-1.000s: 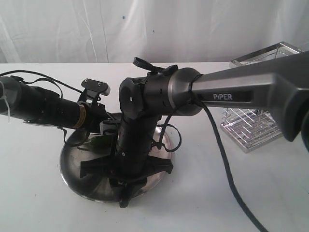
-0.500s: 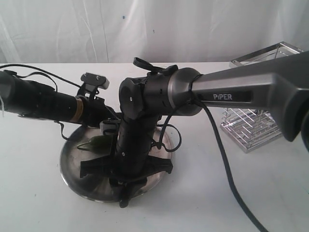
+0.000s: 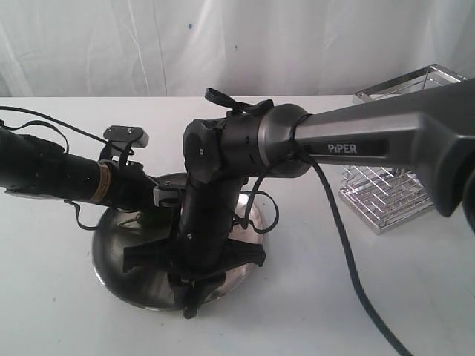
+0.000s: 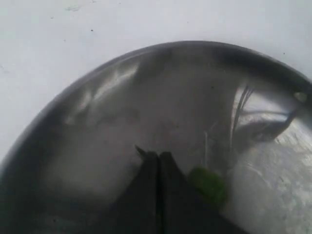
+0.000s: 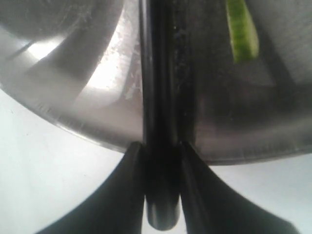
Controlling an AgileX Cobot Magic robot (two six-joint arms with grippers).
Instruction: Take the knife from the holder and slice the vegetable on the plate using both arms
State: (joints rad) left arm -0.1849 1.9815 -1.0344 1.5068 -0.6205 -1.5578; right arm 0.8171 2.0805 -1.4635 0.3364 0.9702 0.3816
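The steel plate (image 3: 119, 259) lies at the table's middle, with both arms over it. My right gripper (image 5: 160, 146) is shut on the black knife (image 5: 158, 97) by its handle. The dark blade runs across the plate (image 5: 87, 87), beside a green piece of the vegetable (image 5: 241, 31). In the exterior view that gripper (image 3: 193, 289) hangs over the plate's near rim. My left gripper (image 4: 158, 155) is shut, its tips low over the plate (image 4: 97, 126). The green vegetable (image 4: 207, 185) lies right beside its fingers. Whether it pins the vegetable does not show.
The chrome wire holder (image 3: 390, 189) stands at the right, partly behind the right arm's thick grey link (image 3: 371, 141). A black cable (image 3: 349, 267) hangs from that arm down to the front edge. White cloth covers the table and the back.
The left arm has drawn back to the left and risen slightly over the plate's far rim. The right arm and the knife have not moved.
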